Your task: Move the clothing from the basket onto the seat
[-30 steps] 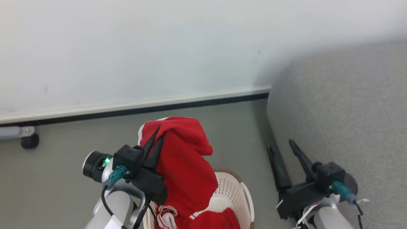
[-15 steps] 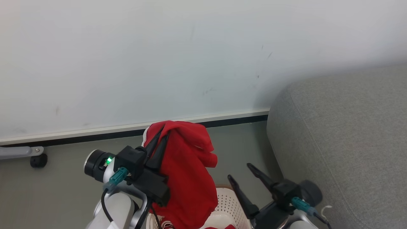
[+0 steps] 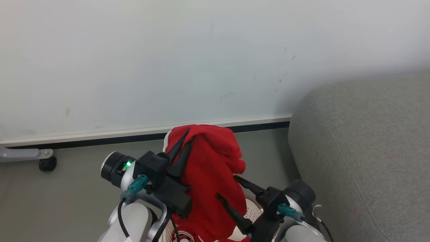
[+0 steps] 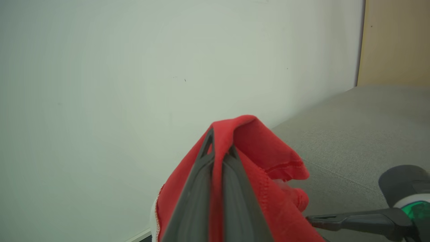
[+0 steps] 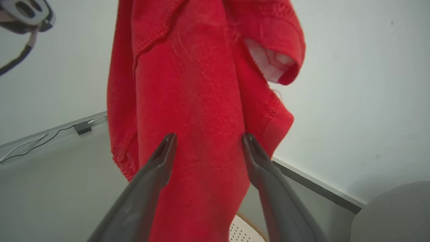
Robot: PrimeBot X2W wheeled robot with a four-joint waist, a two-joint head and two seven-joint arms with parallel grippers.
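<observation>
1. The left gripper point(image 3: 188, 137) has its jaws pinched tight on a top fold of the red garment point(image 3: 215, 174). The cloth hangs free from them above the basket point(image 3: 251, 212), with its lower end dropping toward the basket's rim.
2. What has changed: a second ago the right gripper sat by the seat's left edge, well apart from the cloth. Now the right gripper point(image 3: 226, 186) has swung across to the hanging cloth. The head camera has tilted up too, so the lower skirting point(image 3: 100, 139) is no real move.
3. The right jaws are wide, one finger on each side of the cloth's middle part in the right wrist view point(image 5: 209, 136). They have not closed, and we cannot tell if the tips touch the fabric.
4. The seat point(image 3: 362, 151) is on the right and the garment is not over its edge yet.
5. Our read is that a second grip is being set up before the carry, so the garment is lifted out but not delivered.
6. Some red-and-white cloth point(image 3: 184, 236) shows at the basket's near edge. We cannot tell if it is the garment's tail or another piece.
7. Risk: with a single pinch, the cloth may slip.
</observation>
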